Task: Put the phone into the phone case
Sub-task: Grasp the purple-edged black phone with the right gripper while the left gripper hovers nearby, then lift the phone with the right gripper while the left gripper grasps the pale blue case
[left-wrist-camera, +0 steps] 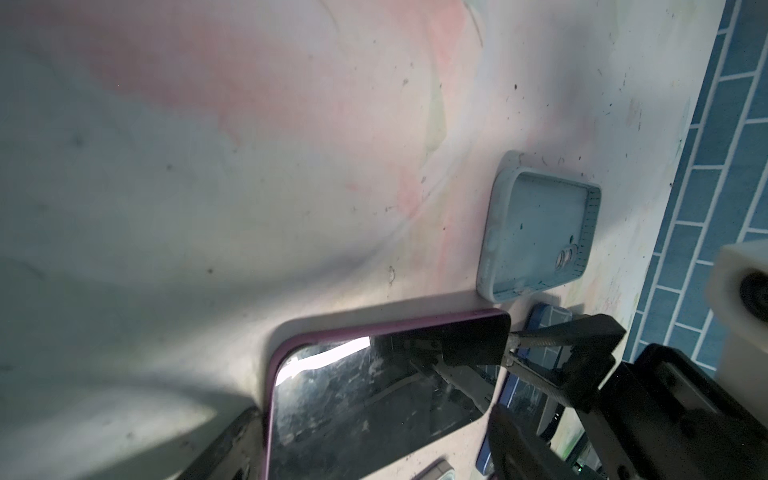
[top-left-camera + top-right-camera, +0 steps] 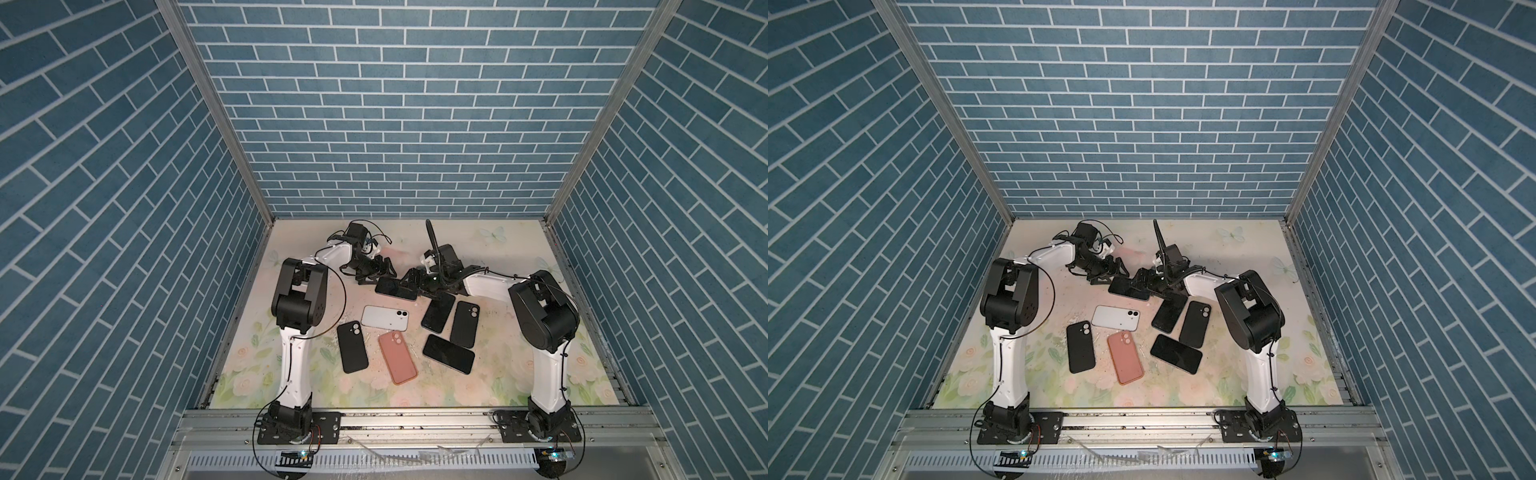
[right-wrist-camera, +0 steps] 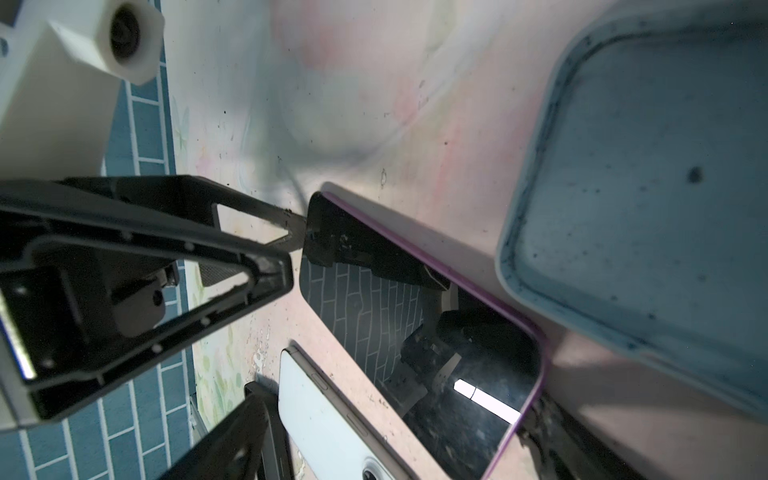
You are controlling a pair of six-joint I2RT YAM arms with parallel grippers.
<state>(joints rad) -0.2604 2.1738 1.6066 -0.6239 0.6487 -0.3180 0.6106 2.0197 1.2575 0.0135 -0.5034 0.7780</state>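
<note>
Since the phone point(image 1: 365, 399) is a stiff, slick glass slab, I'd pinch its long edges, never the face. Black screen, purple-edged, flat on the table point(image 2: 498, 374) far-centre. Left claw point(image 2: 377, 275) straddles it, open and not biting; right claw point(image 2: 409, 283) gapes at its end.

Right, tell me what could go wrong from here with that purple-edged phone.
Both grippers crowd the purple-edged phone: the left gripper is at one corner and the right gripper at the far edge, so they might collide or skew it. The empty light blue case and the white phone lie close by; a sliding phone or finger could knock either.
</note>
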